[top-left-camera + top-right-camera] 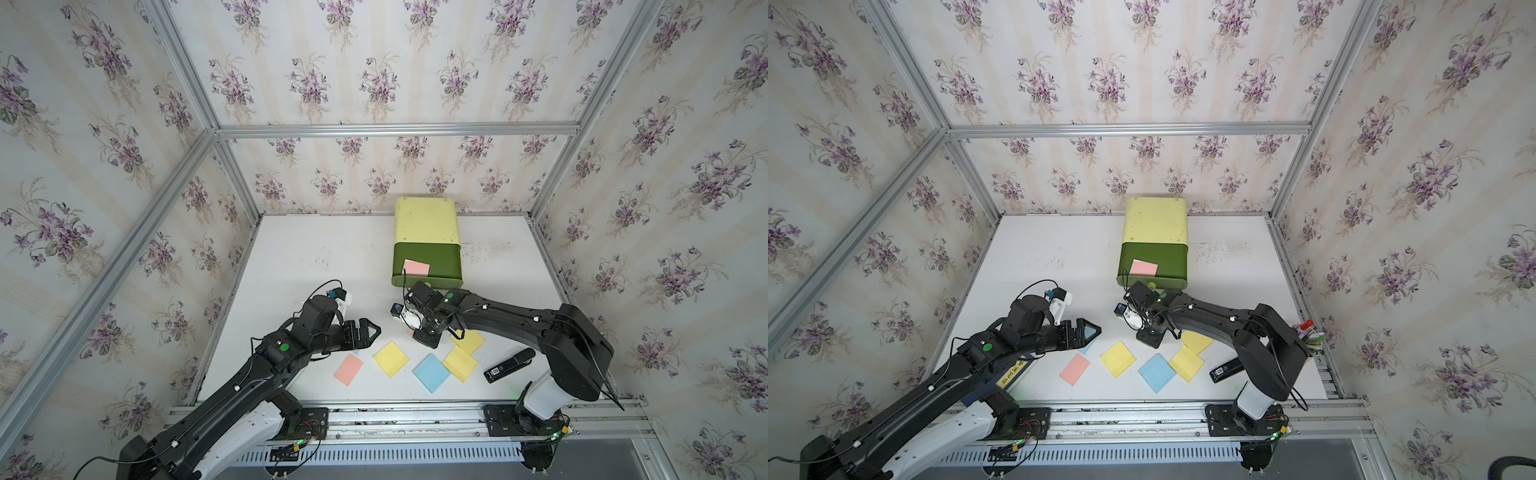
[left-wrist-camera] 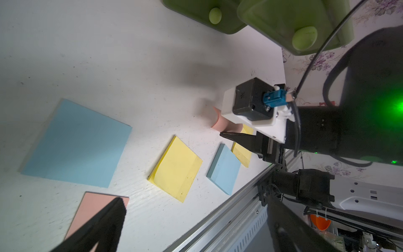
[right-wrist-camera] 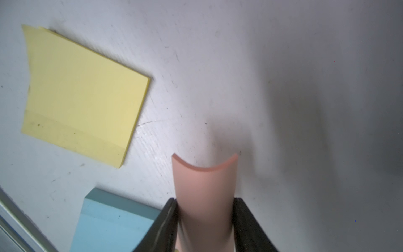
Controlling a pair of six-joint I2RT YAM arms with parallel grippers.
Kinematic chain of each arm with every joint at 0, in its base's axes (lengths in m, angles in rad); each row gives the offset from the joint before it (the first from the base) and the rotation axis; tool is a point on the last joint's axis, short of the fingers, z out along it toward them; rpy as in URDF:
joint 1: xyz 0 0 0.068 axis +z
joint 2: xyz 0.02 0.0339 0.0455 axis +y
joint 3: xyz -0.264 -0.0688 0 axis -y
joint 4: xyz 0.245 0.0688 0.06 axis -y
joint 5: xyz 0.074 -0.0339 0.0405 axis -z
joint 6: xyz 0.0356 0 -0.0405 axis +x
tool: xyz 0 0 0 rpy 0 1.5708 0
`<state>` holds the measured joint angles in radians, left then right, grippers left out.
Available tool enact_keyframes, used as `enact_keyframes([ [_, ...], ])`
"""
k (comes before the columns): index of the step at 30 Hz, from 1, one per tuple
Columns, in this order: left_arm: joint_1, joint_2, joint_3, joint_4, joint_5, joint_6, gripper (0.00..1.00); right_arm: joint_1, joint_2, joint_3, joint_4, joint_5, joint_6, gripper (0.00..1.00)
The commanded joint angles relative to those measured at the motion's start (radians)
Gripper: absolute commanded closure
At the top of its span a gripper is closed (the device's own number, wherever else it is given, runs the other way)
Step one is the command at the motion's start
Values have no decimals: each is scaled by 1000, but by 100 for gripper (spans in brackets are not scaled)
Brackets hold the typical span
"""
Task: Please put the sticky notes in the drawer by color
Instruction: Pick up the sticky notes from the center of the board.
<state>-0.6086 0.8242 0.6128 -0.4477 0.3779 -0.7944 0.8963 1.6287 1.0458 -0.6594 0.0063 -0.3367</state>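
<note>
The right jaws are clenched on a pink sticky note [image 3: 205,192], bowing it just above the tabletop [image 1: 311,257]. Just beyond them, the open drawer [image 1: 446,259] already holds one pink note [image 1: 416,267]. The left jaws hang released over a blue note [image 2: 76,144], another pink note [image 1: 348,369] beside it. Three yellow notes [image 1: 391,358] and a second blue note [image 1: 432,372] remain nearby. A stapler [image 1: 509,365] lies at the front right, apparently clear of the path.

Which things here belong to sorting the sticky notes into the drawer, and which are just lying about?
Job:
flat pink paper sticky note; curled pink note held in the right pincer; yellow paper notes; light blue paper note; pale yellow-green plastic cabinet with green drawers.

Lying about:
black stapler; dark blue book.
</note>
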Motion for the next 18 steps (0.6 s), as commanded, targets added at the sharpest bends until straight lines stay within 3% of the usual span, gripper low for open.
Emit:
enact_keyframes([
  [1,0,5,17,29,4,4,1,0,-25,18,-50,8,4,58],
  [12,0,10,152,-74,-58,52,1,9,-289,153,-137,-49,34,58],
  [18,0,68,196,-55,-42,57,1,9,-355,247,-164,43,10,54],
])
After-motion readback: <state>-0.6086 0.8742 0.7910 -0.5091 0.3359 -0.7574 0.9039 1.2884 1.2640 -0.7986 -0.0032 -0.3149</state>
